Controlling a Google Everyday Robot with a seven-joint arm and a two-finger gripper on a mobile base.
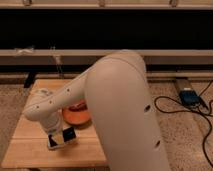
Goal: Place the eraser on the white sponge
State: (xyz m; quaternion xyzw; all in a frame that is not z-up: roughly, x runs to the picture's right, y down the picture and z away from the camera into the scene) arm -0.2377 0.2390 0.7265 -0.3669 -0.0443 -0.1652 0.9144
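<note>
From the one camera view, the big white arm bends down over the wooden table, and the gripper sits low near the table's front edge. Whether it is clamped or has let go, I cannot tell from here. Right against it, on the side toward the arm's bulk, is the eraser, with its top edge slanting up and away from the gripper. Its long axis is unclear. Just below both, a pale strip of the white sponge shows. Behind the gripper lies an orange dish.
</note>
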